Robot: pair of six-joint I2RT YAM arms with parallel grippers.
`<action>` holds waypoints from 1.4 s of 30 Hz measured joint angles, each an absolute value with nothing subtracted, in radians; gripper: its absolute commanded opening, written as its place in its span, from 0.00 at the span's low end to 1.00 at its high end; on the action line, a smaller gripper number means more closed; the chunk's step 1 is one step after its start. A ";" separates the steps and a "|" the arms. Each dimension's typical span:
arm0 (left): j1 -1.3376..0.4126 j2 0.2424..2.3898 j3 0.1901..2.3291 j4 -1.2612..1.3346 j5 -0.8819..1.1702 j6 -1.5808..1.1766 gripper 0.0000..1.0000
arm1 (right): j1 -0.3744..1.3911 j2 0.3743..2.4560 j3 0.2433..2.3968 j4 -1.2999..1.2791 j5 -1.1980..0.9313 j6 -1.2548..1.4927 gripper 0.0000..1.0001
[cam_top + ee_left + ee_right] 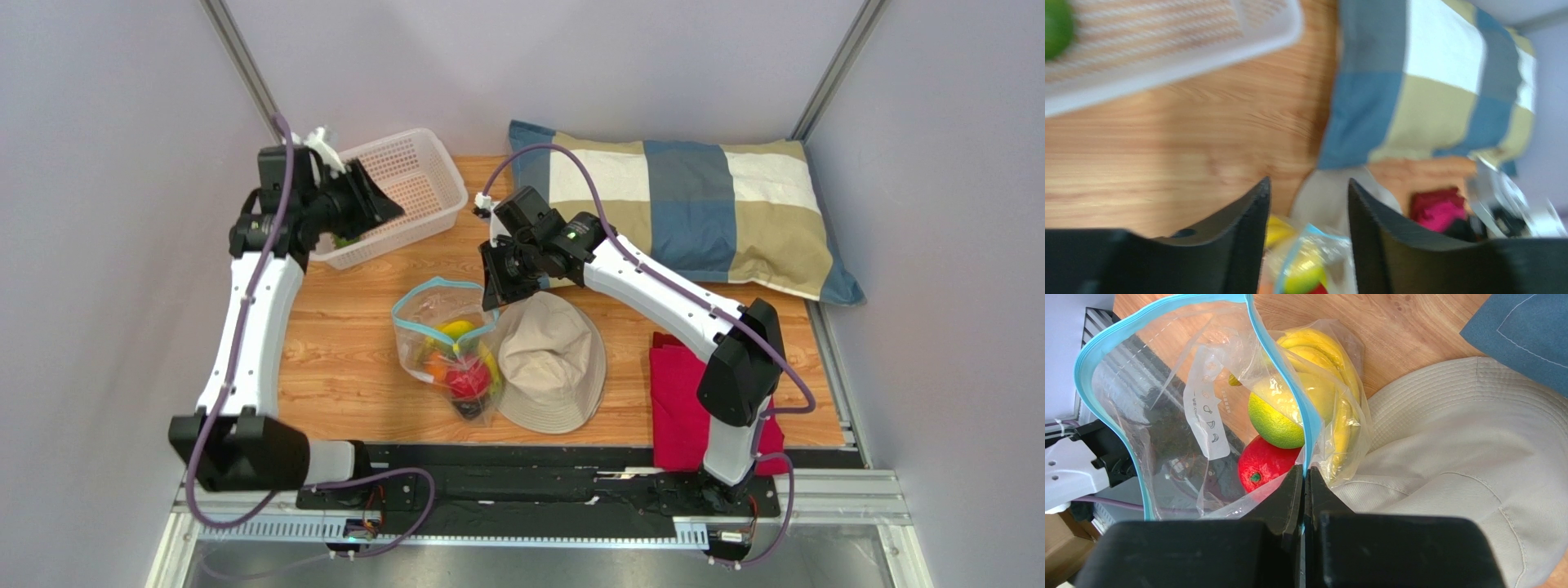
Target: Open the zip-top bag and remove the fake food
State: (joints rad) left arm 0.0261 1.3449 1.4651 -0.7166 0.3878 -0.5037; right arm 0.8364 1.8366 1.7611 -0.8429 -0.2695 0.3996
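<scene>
- The zip-top bag [444, 333] lies at the front left of the wooden table [344, 368]. It touches the beige hat [552, 361] at its 3 o'clock side.
- The right gripper [1304, 478] is clamped shut on the bag's blue zip strip and holds that edge up, so the mouth gapes in a wide loop.
- The fake food [1281, 425] inside includes yellow bananas, a green-yellow round fruit and a red one, piled at the bag's low end.
- The left gripper [1309, 190] hovers by the white mesh basket [405, 184] at 10 o'clock. Its jaws stand apart with nothing between them.
- One green piece [1054, 27] lies in the basket.
- Seen from above, the bag's long axis runs from 12 o'clock to about 5 o'clock. The open mouth is at the 12 o'clock end and faces upward.
- The step in hand appears to be fetching the next fruit. The left gripper should enter through the middle of the loop, clear of the blue strip, and pinch one fruit only, while the right one holds the rim taut and high.
</scene>
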 measured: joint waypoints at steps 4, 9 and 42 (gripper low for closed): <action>-0.173 1.188 1.336 -0.723 0.425 -0.525 0.28 | 0.837 1.837 1.769 -0.844 -0.268 0.411 0.00; -0.359 1.068 1.208 -0.744 0.370 -0.579 0.26 | 0.840 1.833 1.770 -0.844 -0.263 0.426 0.00; -0.524 1.173 0.981 -0.751 0.110 -0.594 0.55 | 0.850 1.763 1.685 -0.802 -0.245 0.479 0.00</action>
State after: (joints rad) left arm -0.5243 1.1732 0.9806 -0.7513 0.1101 -0.5938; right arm 0.8497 1.7634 1.6852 -0.8021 -0.2451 0.4793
